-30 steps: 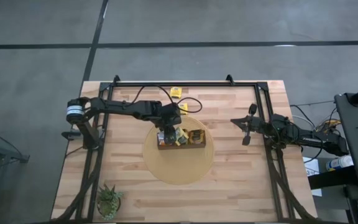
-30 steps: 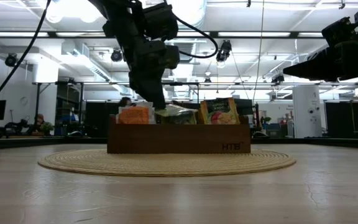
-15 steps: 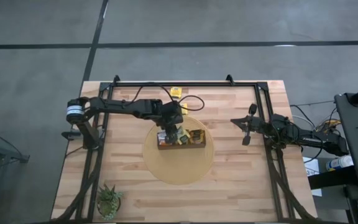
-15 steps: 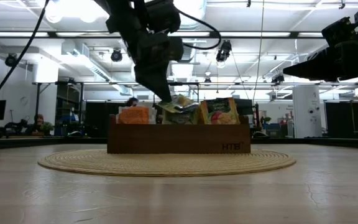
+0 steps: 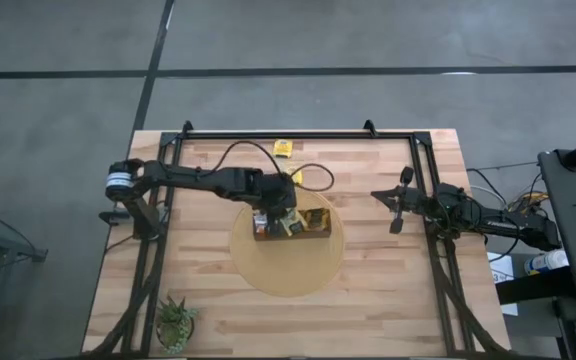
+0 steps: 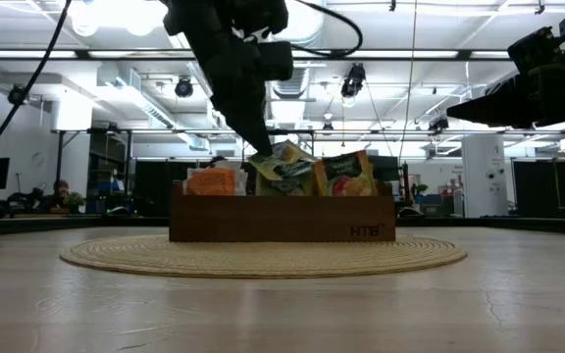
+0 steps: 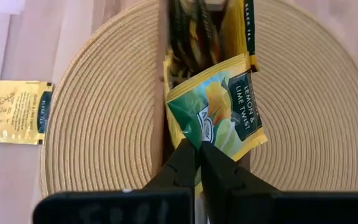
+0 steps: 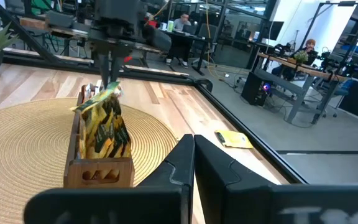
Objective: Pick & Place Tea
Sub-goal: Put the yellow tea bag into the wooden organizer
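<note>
A long dark-brown box point(image 5: 292, 228) stands on a round woven mat point(image 5: 288, 262) at mid-table, with several tea sachets upright in it point(image 6: 346, 176). My left gripper point(image 7: 197, 149) is over the box's left half, shut on a green-and-yellow sachet point(image 7: 219, 118); the low view shows this sachet point(image 6: 287, 162) raised above the others. Two yellow sachets lie flat on the table near the far edge. My right gripper point(image 8: 193, 146) is shut and holds nothing; it waits level at the right side point(image 5: 383, 196). My left gripper pinches the green-and-yellow sachet between its two fingers at one edge point(image 7: 190, 138), near a green corner. The fingers point(image 6: 255, 137) come slanting down from above and from the table's left. The sachet hangs tilted below the fingertips, its lower part level with the box's top edge.
A small potted plant point(image 5: 175, 322) stands at the near left corner. A black frame point(image 5: 288, 132) runs along the far edge and down both sides of the table. Bare wood lies near and right of the mat.
My left gripper, open and low in the box a second ago, has shut on the green-and-yellow sachet. It has then risen and gone a little toward the table's right, rolling slightly. The sachet has come up out of the row and now hangs tilted.
</note>
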### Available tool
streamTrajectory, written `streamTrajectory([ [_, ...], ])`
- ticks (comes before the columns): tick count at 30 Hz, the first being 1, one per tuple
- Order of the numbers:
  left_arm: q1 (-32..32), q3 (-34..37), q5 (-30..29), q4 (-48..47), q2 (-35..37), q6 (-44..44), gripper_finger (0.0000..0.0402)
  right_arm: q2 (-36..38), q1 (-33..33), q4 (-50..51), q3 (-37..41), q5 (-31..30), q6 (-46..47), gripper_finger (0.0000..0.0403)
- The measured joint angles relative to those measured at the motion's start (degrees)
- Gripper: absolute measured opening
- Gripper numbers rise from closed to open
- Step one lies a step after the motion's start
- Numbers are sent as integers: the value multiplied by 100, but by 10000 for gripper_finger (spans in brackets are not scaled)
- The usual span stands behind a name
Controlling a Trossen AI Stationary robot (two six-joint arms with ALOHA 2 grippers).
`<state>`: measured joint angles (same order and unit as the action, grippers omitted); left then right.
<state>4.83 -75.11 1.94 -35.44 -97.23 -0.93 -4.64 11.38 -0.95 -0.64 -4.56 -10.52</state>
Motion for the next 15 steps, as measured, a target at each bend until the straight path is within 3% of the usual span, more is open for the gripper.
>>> streamTrajectory([
  [12, -680, -28, -2196, -246, 4, 577, 9, 0, 0, 0, 0, 0, 0, 9],
  [15, -787, -60, -2464, -240, 9, 840, 9, 0, 2, 0, 0, 1, 0, 9],
])
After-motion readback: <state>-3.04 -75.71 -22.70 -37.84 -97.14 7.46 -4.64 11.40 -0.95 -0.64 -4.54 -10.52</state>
